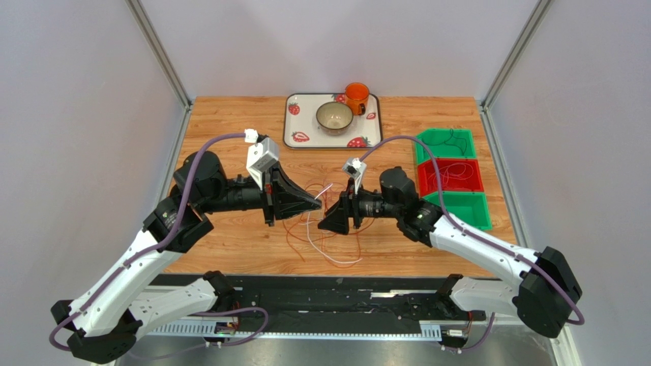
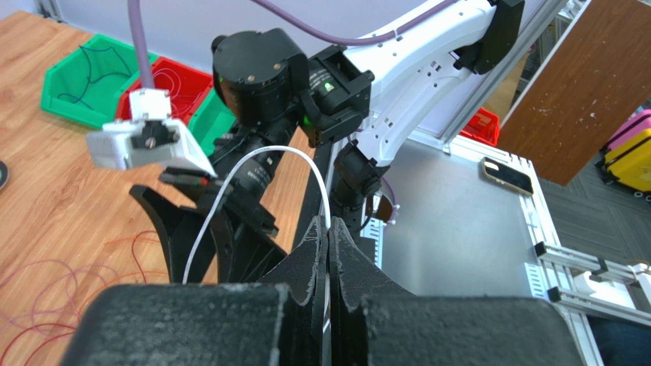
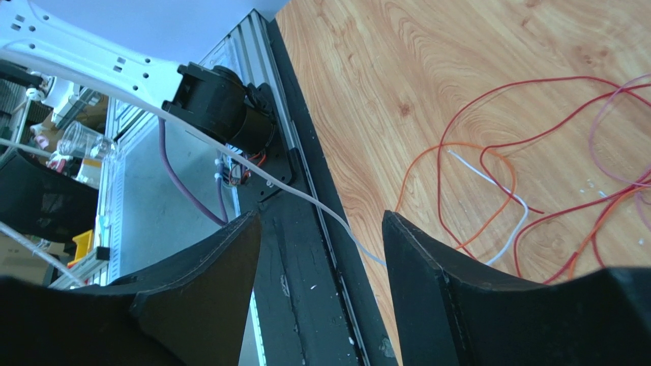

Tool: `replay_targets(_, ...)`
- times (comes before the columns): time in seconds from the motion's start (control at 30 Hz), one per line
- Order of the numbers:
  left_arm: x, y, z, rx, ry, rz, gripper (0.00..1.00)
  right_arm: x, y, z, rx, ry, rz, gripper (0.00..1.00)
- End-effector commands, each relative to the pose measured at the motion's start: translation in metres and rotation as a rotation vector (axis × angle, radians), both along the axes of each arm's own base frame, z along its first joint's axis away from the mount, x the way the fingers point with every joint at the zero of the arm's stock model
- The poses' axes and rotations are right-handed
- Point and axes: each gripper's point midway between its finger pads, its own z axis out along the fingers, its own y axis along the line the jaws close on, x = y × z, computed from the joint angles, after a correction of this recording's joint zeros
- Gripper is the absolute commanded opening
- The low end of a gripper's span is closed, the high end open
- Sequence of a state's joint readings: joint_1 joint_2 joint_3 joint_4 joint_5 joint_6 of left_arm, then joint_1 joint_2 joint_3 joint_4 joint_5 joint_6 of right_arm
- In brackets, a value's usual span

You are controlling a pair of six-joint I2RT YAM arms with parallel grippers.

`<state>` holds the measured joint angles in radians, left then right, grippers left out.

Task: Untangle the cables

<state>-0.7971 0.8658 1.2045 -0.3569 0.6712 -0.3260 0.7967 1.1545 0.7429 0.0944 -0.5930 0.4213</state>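
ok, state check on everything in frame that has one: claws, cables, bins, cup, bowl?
left claw: shut on white cable
right claw: open, gripping nothing
white cable: raised, arcing above the table
red and orange cables: tangled, loose on the table
far green bin: dark cable inside
red bin: thin cable coiled inside
orange cup: upright on tray
bowl: upright on tray, looks empty

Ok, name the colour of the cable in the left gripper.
White cable, best seen in left wrist view.

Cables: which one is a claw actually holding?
The white cable, pinched in the shut left claw and arcing through the air. The red cables and orange cables lie loose on the table.
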Motion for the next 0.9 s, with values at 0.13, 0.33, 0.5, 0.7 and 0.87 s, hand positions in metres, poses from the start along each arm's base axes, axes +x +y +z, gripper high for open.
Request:
replay_targets(0.13,0.0,0.005,0.009,-0.02,-0.059,0.019,0.0,0.002,0.021,0.024,0.044,-0.093,0.028,0.61)
replay_targets(0.33,0.0,0.006,0.007,-0.02,-0.061,0.023,0.0,0.002,0.026,0.028,0.051,-0.102,0.025,0.43)
replay_targets(0.5,-0.001,0.009,0.005,-0.017,-0.063,0.032,0.0,0.0,0.031,0.024,0.036,-0.095,0.029,0.25)
replay_targets(0.7,0.001,0.019,0.002,0.008,-0.043,0.091,0.0,0.002,0.024,0.036,0.032,-0.125,-0.006,0.0)
replay_targets(0.87,0.007,0.049,-0.029,0.133,0.075,0.269,0.01,0.031,-0.001,0.074,-0.064,-0.211,-0.206,0.0)
